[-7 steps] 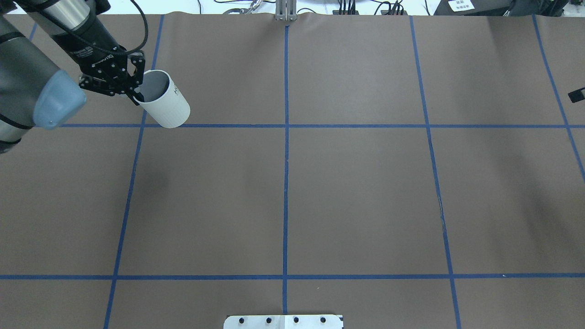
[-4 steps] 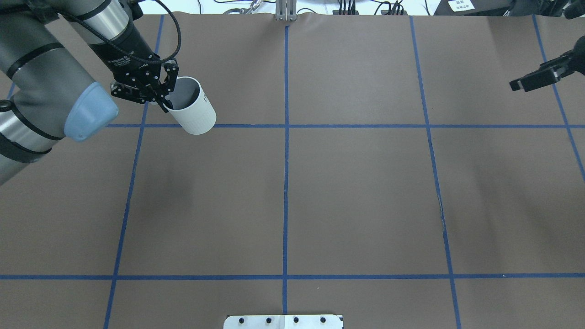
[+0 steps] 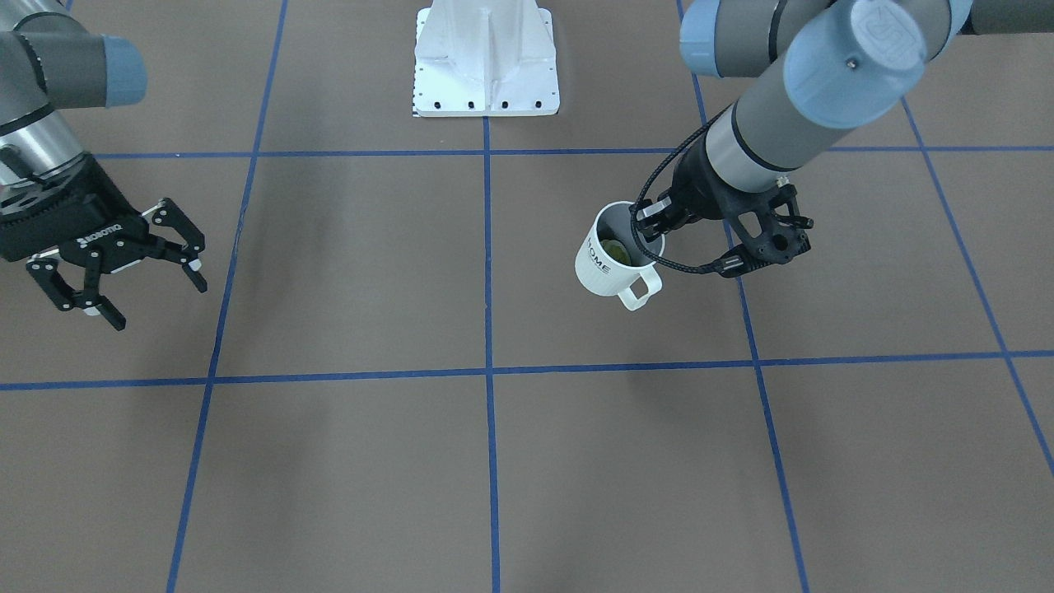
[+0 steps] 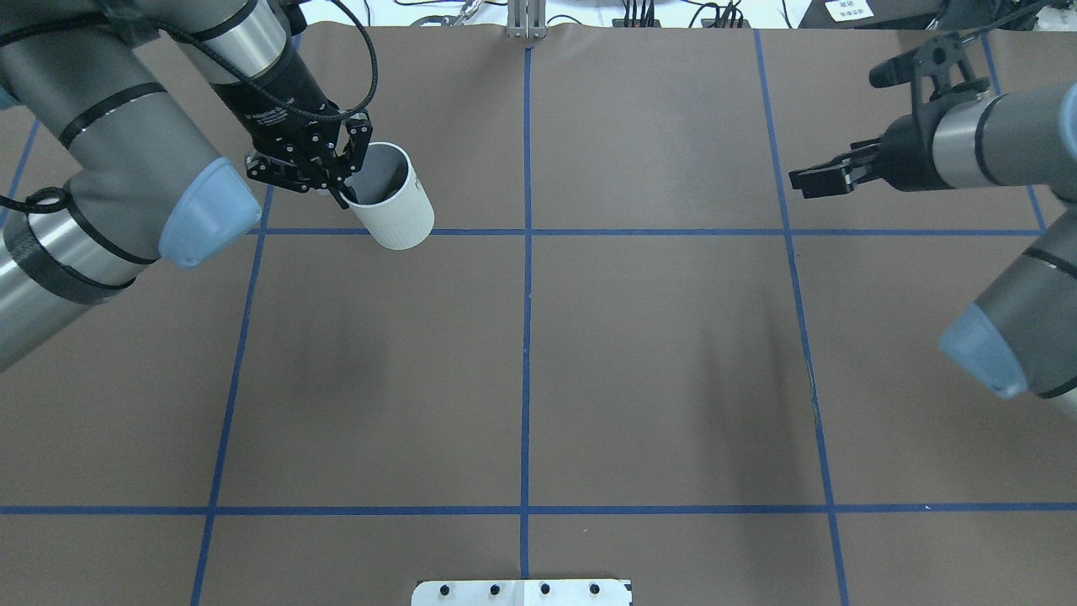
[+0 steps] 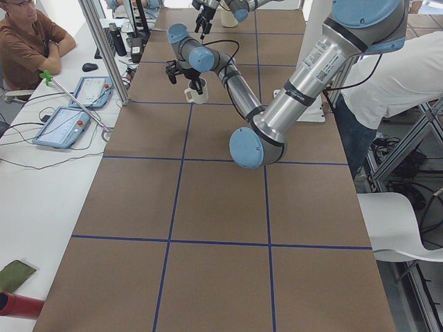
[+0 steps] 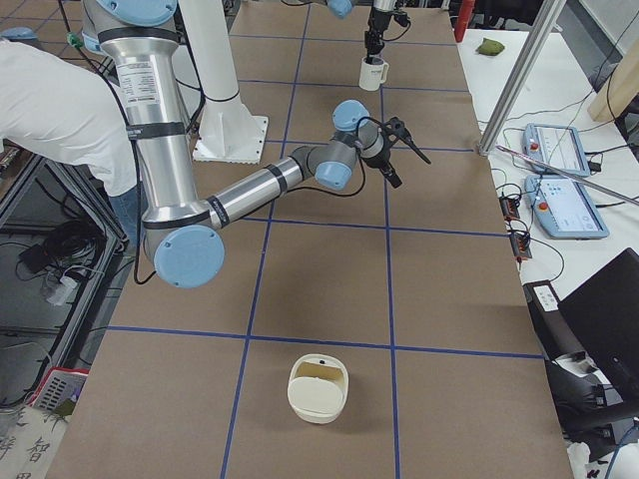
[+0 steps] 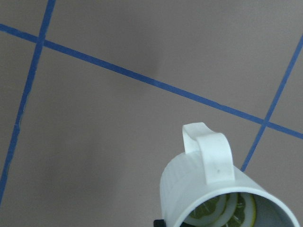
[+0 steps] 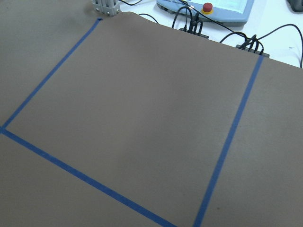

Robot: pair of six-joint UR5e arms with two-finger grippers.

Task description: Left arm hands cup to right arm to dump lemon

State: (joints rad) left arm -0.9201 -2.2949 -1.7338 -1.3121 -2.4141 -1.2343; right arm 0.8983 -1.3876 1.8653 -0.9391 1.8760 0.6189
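Since the left gripper (image 3: 650, 237) pinches just the cup (image 3: 607, 262) by its rim, reaching the open right gripper (image 3: 159, 303) could spill the lemon (image 3: 616, 249).

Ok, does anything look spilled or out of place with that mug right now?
Nothing stands out. The left tool grips the cup by its rim, mouth upward, and the lemon sits inside it; nothing lies spilled on the table. The right tool is open, well apart.
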